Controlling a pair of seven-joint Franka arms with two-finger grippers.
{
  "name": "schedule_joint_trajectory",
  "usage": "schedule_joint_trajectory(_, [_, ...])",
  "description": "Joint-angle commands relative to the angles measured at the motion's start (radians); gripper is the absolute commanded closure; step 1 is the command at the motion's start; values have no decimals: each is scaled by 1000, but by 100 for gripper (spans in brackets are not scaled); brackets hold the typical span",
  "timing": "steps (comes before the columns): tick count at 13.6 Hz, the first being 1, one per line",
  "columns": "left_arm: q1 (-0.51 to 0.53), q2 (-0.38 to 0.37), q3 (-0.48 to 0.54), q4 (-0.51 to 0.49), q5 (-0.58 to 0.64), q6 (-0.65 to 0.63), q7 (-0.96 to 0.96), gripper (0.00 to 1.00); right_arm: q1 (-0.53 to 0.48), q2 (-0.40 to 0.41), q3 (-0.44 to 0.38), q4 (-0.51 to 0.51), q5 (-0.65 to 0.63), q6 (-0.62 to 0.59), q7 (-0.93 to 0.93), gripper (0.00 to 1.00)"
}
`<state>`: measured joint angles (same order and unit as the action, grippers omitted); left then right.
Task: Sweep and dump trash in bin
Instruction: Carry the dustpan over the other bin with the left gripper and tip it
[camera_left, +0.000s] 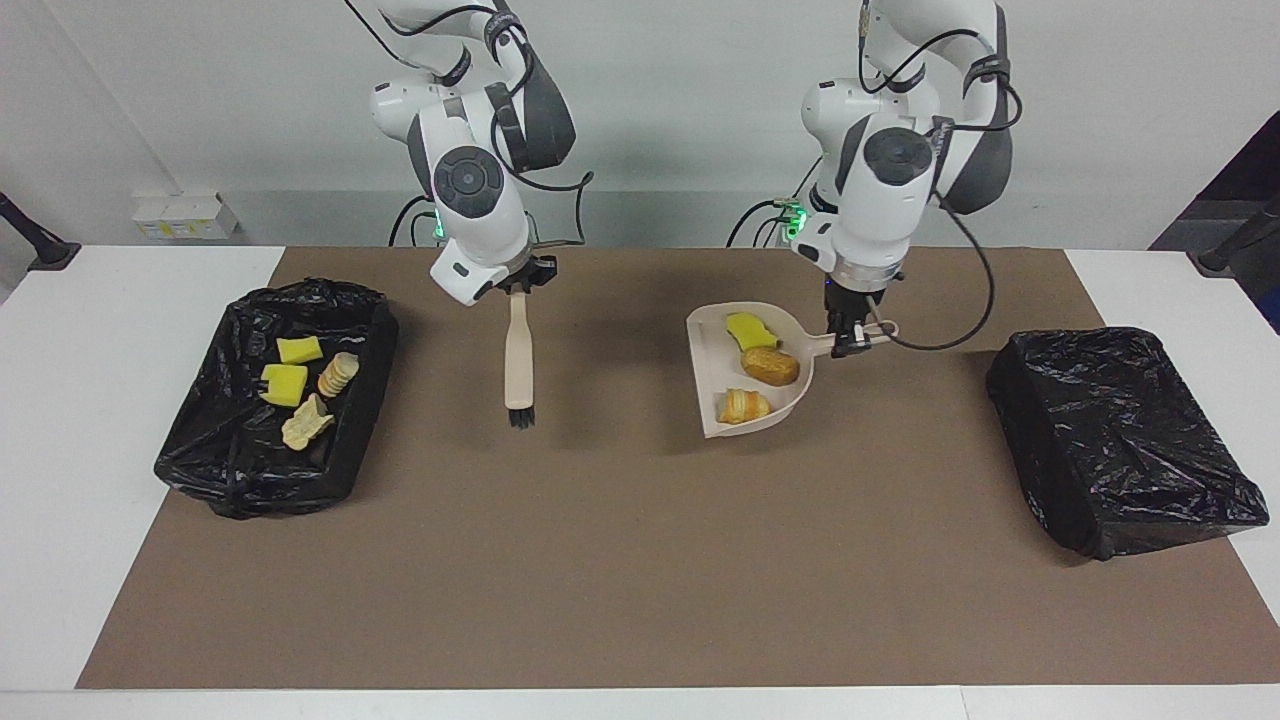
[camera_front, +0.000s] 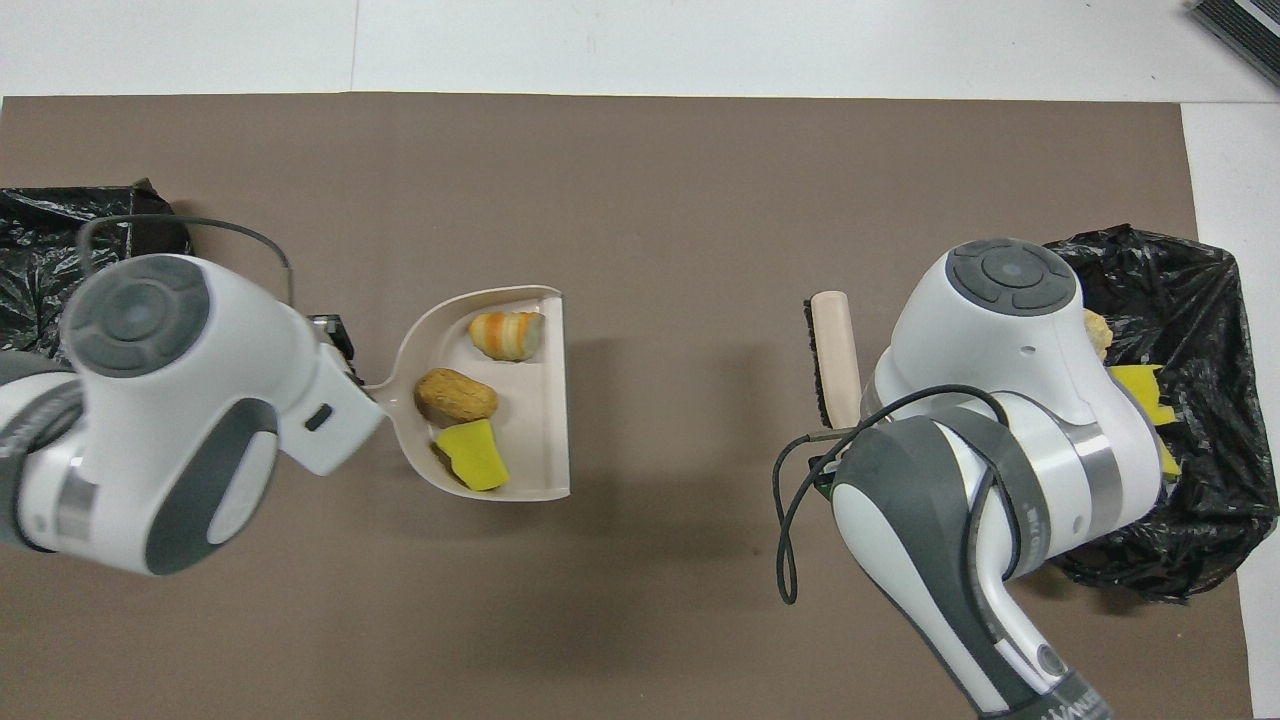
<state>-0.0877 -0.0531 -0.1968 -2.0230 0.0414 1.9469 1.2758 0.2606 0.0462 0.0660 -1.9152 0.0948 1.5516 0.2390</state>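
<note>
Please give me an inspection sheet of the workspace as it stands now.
Surface: brown mat on a white table.
Job's things: three trash pieces in the raised dustpan; four pieces in the bin at the right arm's end; second bin at the left arm's end.
Clutter: nothing seen.
Grippers: left gripper shut on the dustpan handle; right gripper shut on the hanging brush.
Cables: black cable looping from the left wrist.
Surroundings: white wall, socket box.
</note>
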Motion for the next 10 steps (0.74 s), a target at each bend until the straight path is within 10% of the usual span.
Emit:
schedule_joint_trajectory(1, [-7,-45,164,12,-35,-31,160,100,6,-20,20,-5,-3,-5,-9,100])
schedule_joint_trajectory(10, [16,136,569,306,-73,-11,494,100,369,-25,28,-166,170,145,305,100])
